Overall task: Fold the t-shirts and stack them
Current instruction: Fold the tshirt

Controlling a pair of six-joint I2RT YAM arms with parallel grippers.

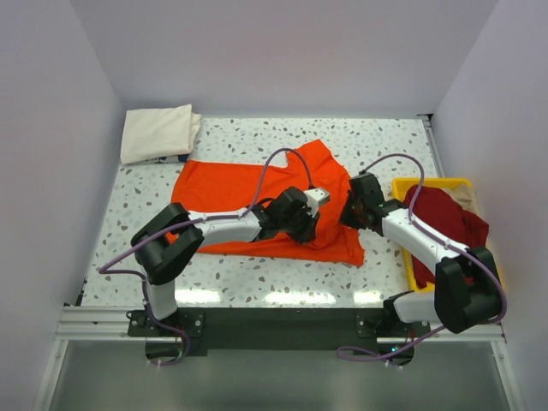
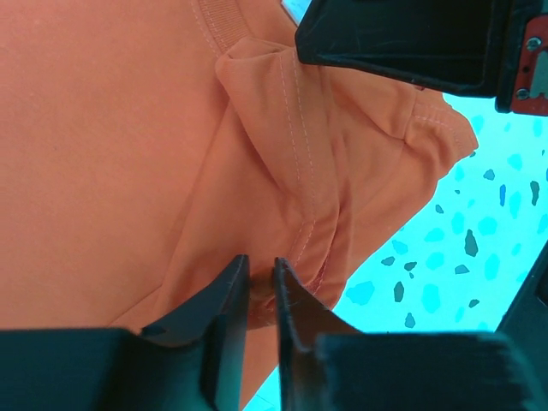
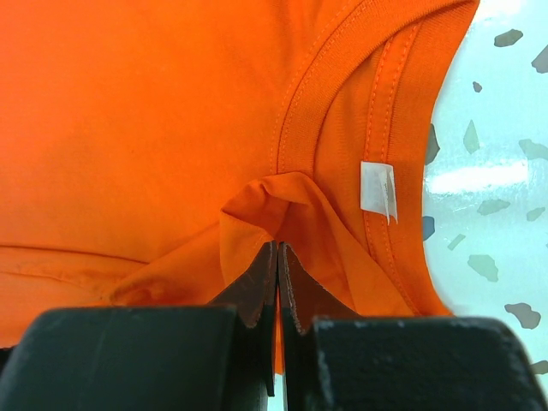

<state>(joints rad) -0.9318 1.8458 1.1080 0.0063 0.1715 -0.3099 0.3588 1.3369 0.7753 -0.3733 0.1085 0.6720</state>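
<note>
The orange t-shirt [image 1: 248, 188] lies spread across the middle of the table. My left gripper [image 1: 310, 224] is closing on a bunched fold of it near a hem; the pinch shows in the left wrist view [image 2: 261, 267]. My right gripper [image 1: 353, 210] is shut on a fold of the same shirt beside the collar, next to the white neck label [image 3: 377, 188]; its fingertips show in the right wrist view [image 3: 278, 248]. The cream t-shirt [image 1: 157, 133] lies folded at the far left corner. The dark red t-shirt [image 1: 445, 224] lies crumpled in the yellow tray [image 1: 425, 183] at right.
The yellow tray stands at the table's right edge beside the right arm. The two grippers are close together over the shirt's near right part. White walls enclose the table on three sides.
</note>
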